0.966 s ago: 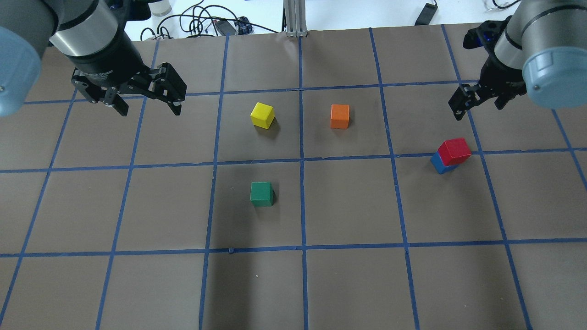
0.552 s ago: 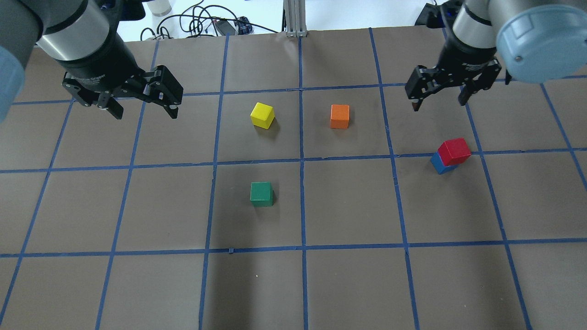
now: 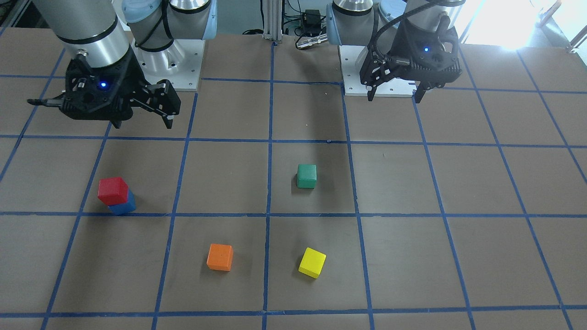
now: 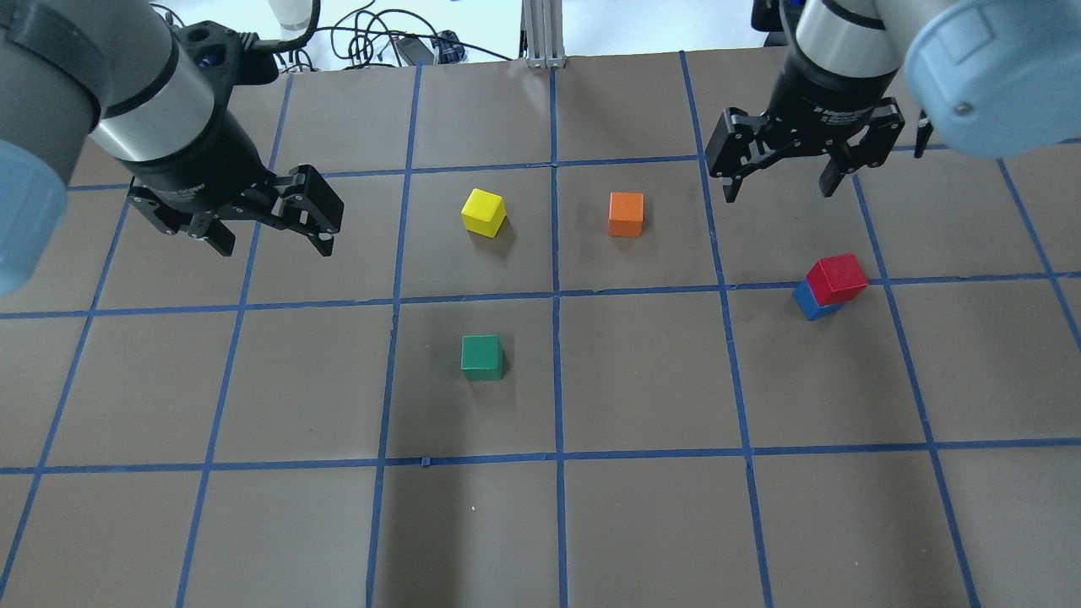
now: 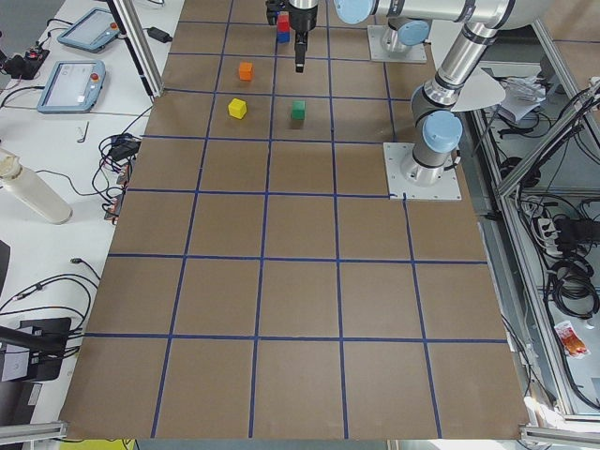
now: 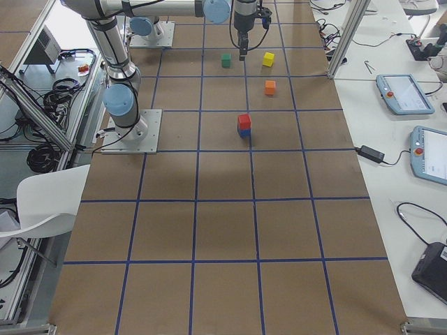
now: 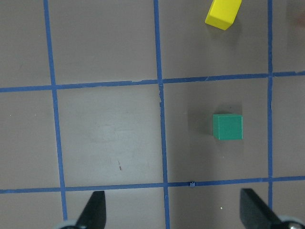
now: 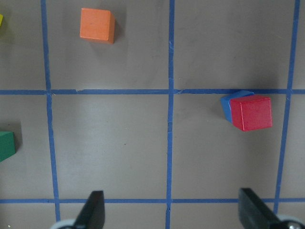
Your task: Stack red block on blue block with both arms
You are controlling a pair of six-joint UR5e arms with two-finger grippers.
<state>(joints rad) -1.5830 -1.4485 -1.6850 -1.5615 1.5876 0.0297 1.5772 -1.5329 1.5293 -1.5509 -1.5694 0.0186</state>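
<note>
**Red block rests on blue block; both grippers hang open and empty**

From overhead, the left gripper [image 4: 276, 241] hangs over the table [image 4: 642, 380] with its fingers spread wide and nothing between them. Next come the yellow cube [image 4: 483, 211], the green cube [image 4: 481, 356] nearer the robot, and the orange cube [image 4: 626, 214], each standing alone. The right gripper [image 4: 781, 190] is likewise spread and empty, well apart from the stack. At the far right the red block [image 4: 836, 279] sits on the blue block [image 4: 808, 301].

The left wrist view takes in only the green and yellow cubes, not the stack. The right wrist view looks straight down on the stack. There the red block lies twisted and shifted on the blue one, so that a blue corner and edge peek out on one side. The front-facing view shows a blue light on each gripper body.

Counted: two grippers, five cubes, one of each colour, and one stack of two.
</note>
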